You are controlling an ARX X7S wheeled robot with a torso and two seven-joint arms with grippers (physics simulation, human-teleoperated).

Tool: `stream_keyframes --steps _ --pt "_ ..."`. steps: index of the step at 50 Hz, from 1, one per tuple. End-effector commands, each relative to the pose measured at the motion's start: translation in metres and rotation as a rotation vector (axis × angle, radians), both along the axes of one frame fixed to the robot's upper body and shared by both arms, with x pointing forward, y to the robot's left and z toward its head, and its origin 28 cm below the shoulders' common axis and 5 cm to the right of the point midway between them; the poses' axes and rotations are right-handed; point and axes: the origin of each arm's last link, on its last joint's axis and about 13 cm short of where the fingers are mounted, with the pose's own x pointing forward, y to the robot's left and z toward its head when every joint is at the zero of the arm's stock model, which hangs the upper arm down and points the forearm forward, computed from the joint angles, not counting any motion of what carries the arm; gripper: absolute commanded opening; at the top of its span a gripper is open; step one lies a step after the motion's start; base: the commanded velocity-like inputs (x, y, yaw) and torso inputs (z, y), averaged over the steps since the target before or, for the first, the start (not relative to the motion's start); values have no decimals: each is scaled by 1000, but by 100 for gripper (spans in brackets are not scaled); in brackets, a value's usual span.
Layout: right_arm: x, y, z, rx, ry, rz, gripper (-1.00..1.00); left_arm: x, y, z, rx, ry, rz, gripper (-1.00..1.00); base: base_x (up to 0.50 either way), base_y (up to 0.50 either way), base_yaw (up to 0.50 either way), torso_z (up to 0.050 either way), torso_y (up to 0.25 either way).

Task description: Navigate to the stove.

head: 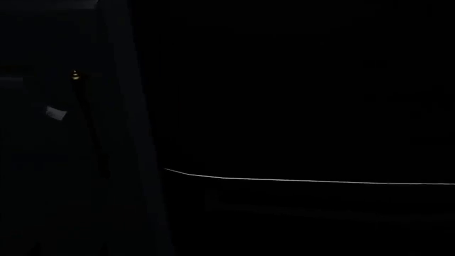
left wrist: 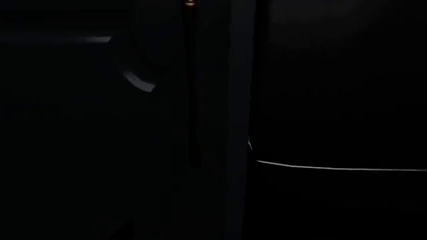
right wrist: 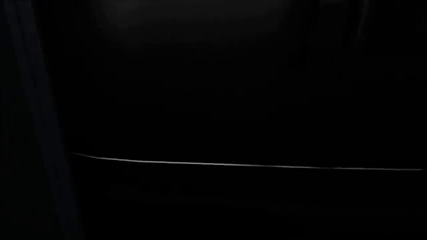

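Note:
All three views are nearly black. A wide black face (head: 306, 106) fills the right of the head view, crossed by one thin bright line (head: 306, 181). The same face and line show in the left wrist view (left wrist: 340, 169) and the right wrist view (right wrist: 253, 165). No grates, knobs or bar handle can be made out, so I cannot tell whether this is the stove. Neither gripper shows in any view.
A dark navy upright panel (head: 131, 133) stands close at the left, with a thin vertical handle ending in a gold tip (head: 74, 74), also in the left wrist view (left wrist: 190, 3). A small pale patch (head: 55, 112) lies beside it. Everything is very near.

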Motion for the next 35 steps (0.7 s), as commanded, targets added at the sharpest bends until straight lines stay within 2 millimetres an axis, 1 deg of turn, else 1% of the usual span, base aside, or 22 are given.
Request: stream_keyframes --steps 1,10,15,35 --pt "-1 1 1 -35 -4 8 100 -2 0 1 5 -10 -8 100 -31 -500 0 0 0" --pt "-1 1 1 -38 -6 12 100 -1 -1 1 9 -15 0 100 -29 -496 0 0 0" --pt "-2 -1 2 -7 5 31 100 -1 -1 0 8 -9 1 100 -6 0 -314 0 0" --pt "-1 -1 2 -21 -13 12 100 0 -1 0 6 -7 -1 100 0 0 -500 0 0"
